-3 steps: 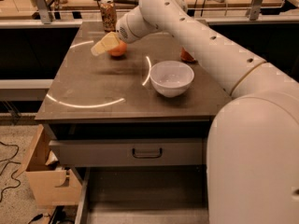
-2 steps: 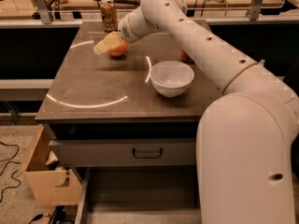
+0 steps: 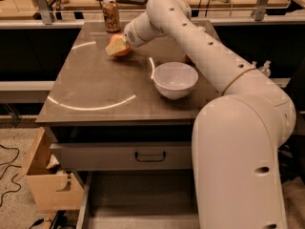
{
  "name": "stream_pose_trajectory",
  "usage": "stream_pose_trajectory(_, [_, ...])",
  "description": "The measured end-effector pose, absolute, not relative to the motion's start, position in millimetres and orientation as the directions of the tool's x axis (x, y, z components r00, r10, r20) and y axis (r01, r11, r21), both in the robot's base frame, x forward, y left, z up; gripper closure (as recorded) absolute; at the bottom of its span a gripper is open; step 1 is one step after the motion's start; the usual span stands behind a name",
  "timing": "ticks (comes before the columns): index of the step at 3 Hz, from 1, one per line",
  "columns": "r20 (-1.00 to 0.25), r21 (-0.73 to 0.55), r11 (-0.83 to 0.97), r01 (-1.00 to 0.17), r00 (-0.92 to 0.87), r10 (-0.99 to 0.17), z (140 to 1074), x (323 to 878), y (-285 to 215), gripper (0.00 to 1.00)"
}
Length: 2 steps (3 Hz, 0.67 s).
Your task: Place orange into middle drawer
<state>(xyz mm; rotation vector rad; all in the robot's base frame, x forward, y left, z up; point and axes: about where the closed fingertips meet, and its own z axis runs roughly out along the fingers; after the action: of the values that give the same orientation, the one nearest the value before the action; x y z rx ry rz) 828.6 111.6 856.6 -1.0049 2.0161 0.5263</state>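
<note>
The orange [image 3: 124,51] sits on the far left part of the grey table top [image 3: 100,87]. My gripper [image 3: 116,46] is right at the orange, covering its left and top side, with the white arm reaching in from the right. The middle drawer [image 3: 138,199] is pulled out at the bottom of the view, below the table; its flat grey floor and left side rail [image 3: 84,204] show, and my arm's base hides its right part.
A white bowl [image 3: 175,79] stands right of centre on the table. A brown patterned can [image 3: 111,14] stands at the back edge. A small red object [image 3: 188,58] is mostly hidden behind my arm. A closed drawer front with a dark handle [image 3: 150,155] is above the open drawer. A cardboard box [image 3: 45,175] stands on the floor at left.
My gripper stays at the orange, settling a little lower as it closes. My arm's base has shifted left in the view.
</note>
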Motion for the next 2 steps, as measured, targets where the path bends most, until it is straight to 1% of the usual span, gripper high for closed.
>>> stream_pose_trajectory(2, [-0.805,0.016,0.591,-0.807,-0.361,-0.471,851.8,827.8,117.2,0.88])
